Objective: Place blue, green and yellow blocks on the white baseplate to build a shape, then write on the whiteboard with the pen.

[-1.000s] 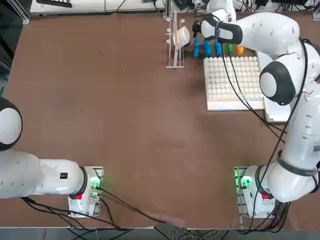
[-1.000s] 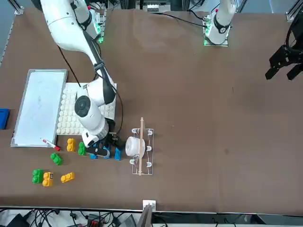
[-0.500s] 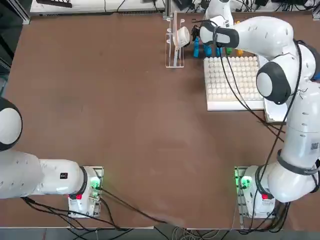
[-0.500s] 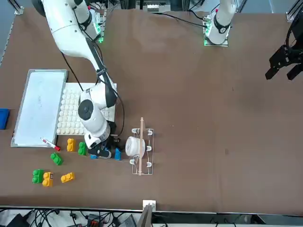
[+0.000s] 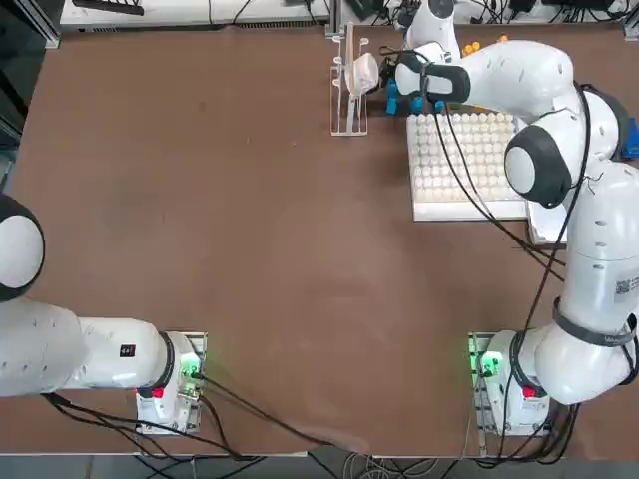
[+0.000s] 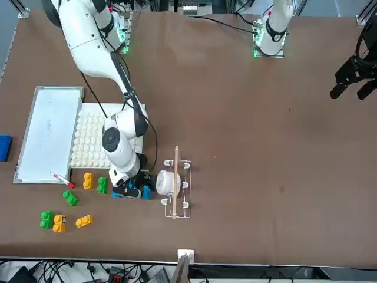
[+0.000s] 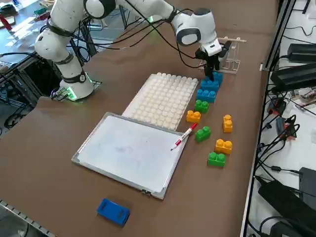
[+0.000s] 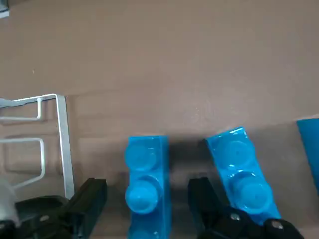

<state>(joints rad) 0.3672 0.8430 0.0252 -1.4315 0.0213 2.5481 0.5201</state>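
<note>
Step in hand: first pick, a blue block. Right gripper (image 8: 144, 199) hangs low over the blue blocks by the far edge of the white baseplate (image 7: 163, 101), fingers spread wide, straddling one blue block (image 8: 146, 181); a second blue block (image 8: 241, 172) lies just outside one finger. No contact visible yet. Wire rack (image 6: 175, 184) stands close beside. Baseplate bare; pen (image 7: 183, 137) lies at the whiteboard (image 7: 131, 153) edge, untouched. Next move likely needs a short descent, then closing squarely without nudging the neighbouring brick or rack.
</note>
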